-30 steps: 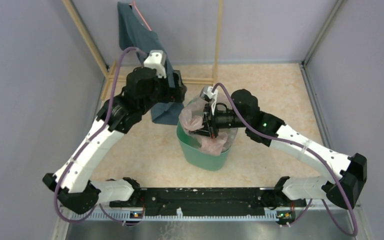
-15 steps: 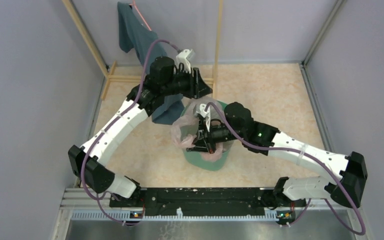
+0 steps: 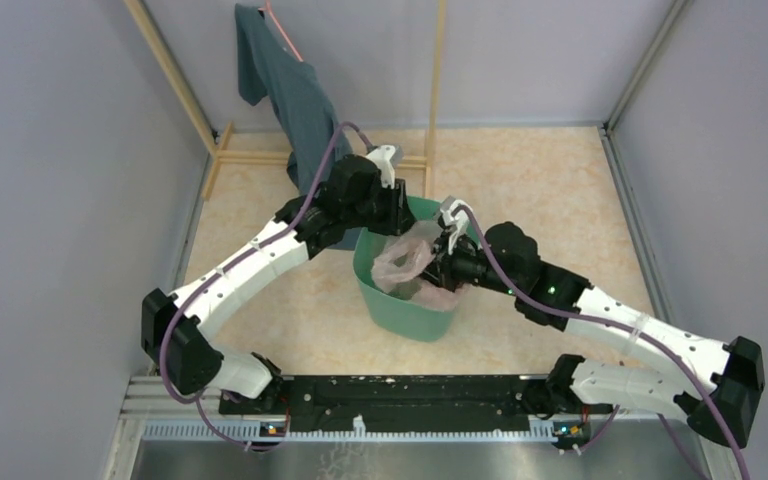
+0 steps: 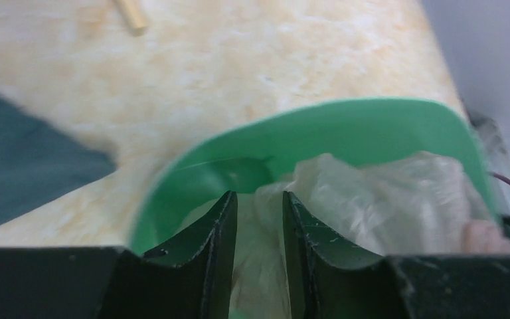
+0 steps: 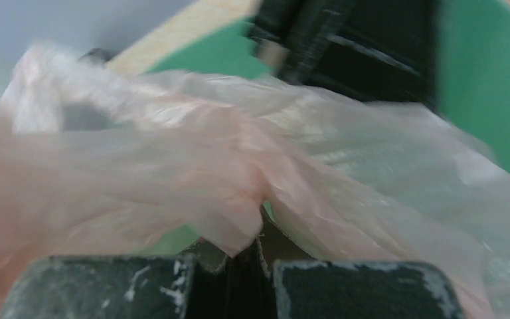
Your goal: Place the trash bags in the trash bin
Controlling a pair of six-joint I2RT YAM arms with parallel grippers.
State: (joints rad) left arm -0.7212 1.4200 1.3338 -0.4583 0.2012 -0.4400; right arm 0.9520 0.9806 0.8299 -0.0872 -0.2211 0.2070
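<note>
The mint-green trash bin [image 3: 400,305] stands mid-floor, with a pale pink trash bag [image 3: 405,258] bunched in its mouth. My left gripper [image 3: 400,222] reaches over the bin's far-left rim. In the left wrist view its fingers [image 4: 257,194] stand narrowly apart, a fold of the bag [image 4: 385,193] fills the gap, and the bin's wall [image 4: 345,133] curves beyond. My right gripper [image 3: 438,262] comes in from the right and is shut on the bag; the film [image 5: 172,166] is pinched at its fingertips [image 5: 260,226], in front of the bin's inner wall [image 5: 478,73].
A dark teal garment [image 3: 290,90] hangs from a wooden frame [image 3: 435,70] at the back left, its lower end just behind the left arm; it shows as a dark patch [image 4: 20,166] in the left wrist view. Grey walls close in both sides.
My left arm swung from beside the garment down to the bin's rim and its jaws narrowed from wide open. The right gripper shifted right, keeping hold of the bag.
</note>
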